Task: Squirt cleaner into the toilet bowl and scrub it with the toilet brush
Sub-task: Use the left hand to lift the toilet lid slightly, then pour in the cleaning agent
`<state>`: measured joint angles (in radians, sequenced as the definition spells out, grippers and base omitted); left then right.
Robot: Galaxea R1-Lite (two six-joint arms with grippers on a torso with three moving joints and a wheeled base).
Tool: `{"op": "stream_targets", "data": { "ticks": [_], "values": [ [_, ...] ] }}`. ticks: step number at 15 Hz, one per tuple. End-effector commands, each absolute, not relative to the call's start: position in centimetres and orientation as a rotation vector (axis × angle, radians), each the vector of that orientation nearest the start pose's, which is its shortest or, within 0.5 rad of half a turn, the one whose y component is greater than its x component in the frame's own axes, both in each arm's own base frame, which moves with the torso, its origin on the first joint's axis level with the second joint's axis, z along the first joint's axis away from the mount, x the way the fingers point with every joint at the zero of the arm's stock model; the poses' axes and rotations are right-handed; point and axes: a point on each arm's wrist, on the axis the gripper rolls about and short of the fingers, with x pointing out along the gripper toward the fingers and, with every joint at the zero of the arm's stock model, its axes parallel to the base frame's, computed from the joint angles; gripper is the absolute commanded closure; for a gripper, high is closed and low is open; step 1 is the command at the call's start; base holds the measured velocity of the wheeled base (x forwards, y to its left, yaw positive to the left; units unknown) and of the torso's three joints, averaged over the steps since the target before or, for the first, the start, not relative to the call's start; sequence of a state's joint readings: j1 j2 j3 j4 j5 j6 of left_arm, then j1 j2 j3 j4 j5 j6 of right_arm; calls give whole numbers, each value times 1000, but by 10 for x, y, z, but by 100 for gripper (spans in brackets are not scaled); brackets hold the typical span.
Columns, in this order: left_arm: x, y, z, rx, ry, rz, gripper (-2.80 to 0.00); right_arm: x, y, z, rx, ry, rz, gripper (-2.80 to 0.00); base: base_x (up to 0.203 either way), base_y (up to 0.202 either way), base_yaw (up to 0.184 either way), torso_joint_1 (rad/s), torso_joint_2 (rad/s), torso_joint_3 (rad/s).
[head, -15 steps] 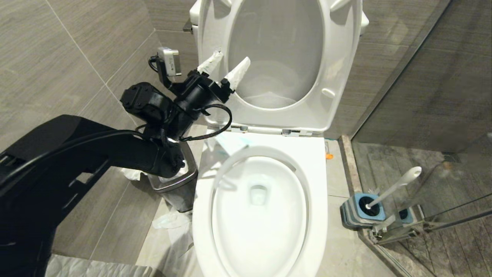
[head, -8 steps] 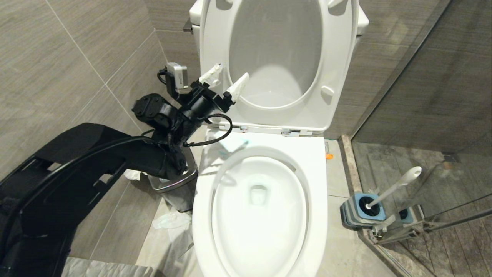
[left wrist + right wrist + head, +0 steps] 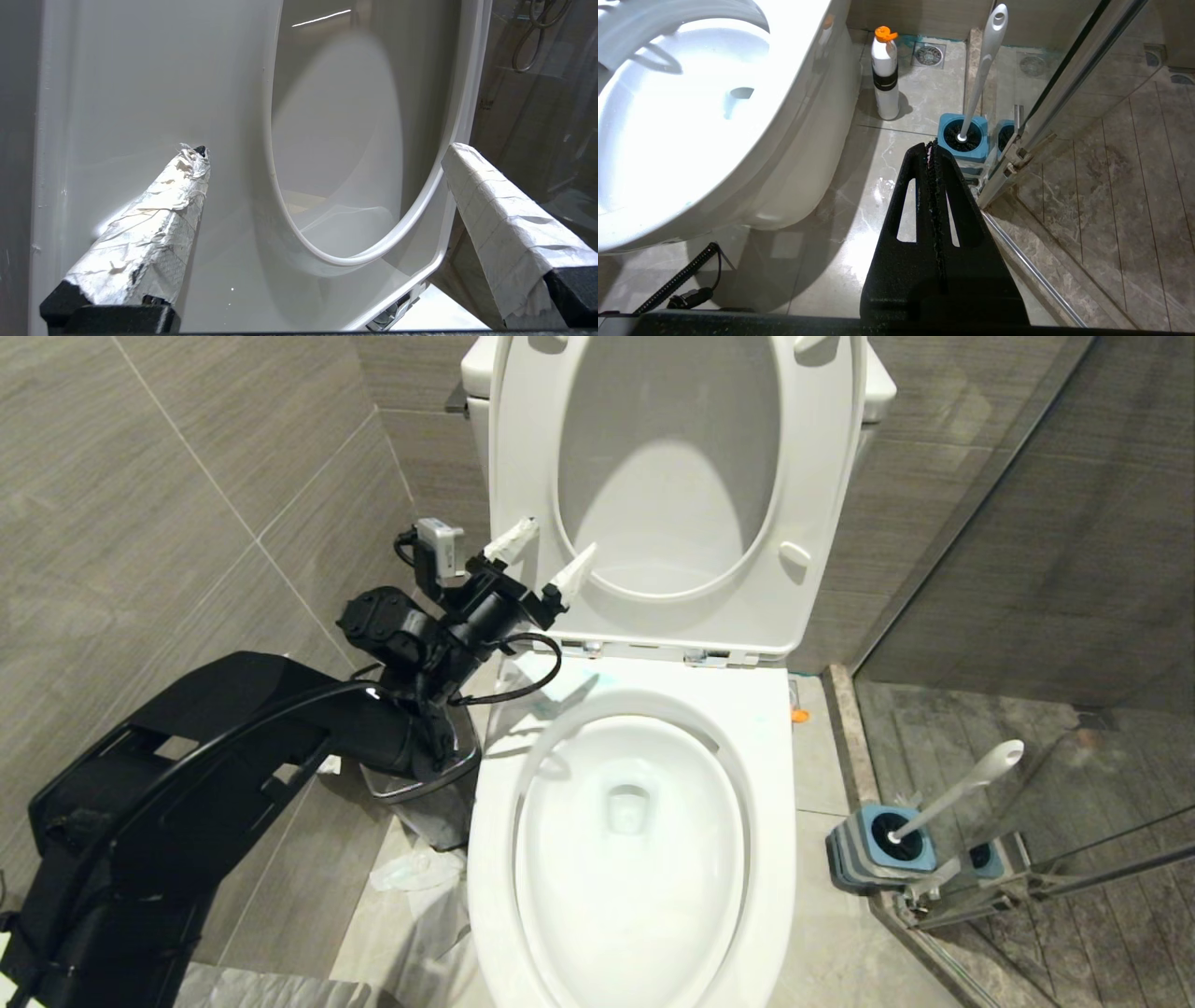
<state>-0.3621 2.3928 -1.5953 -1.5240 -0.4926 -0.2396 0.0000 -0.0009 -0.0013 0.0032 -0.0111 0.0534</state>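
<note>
The left gripper [image 3: 542, 562] is hanging wide open and empty by the raised seat [image 3: 794, 523]; it should be clearing away, since the toilet brush [image 3: 952, 793] is waiting in its holder [image 3: 878, 849] beside the toilet bowl [image 3: 625, 859].

grey tiled walls [image 3: 187, 476], marbled floor [image 3: 887, 154], glass shower partition [image 3: 1027, 569]

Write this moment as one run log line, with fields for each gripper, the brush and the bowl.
left gripper: open, empty, by raised seat | right gripper: shut, empty | toilet brush: in holder | toilet bowl: unscrubbed
</note>
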Motion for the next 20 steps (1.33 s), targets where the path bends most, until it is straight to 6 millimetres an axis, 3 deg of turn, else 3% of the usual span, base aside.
{"op": "stream_targets", "data": {
  "ticks": [1,4,7,14,20],
  "values": [
    [433,-174,206,-166,-664,-900,-280,-23,0,76,54,1,-11,0,0,0,0,0,0,0],
    [421,-171,224,-174,-683,-907,-280,-23,0,76,54,1,-11,0,0,0,0,0,0,0],
    [387,-162,253,-226,-663,-935,-280,-23,0,76,54,1,-11,0,0,0,0,0,0,0],
    [261,-120,278,-355,-496,-986,-280,-23,0,75,54,2,-11,0,0,0,0,0,0,0],
    [149,-72,334,-374,-361,-883,-280,-23,0,75,54,3,-11,0,0,0,0,0,0,0]
  ]
}}
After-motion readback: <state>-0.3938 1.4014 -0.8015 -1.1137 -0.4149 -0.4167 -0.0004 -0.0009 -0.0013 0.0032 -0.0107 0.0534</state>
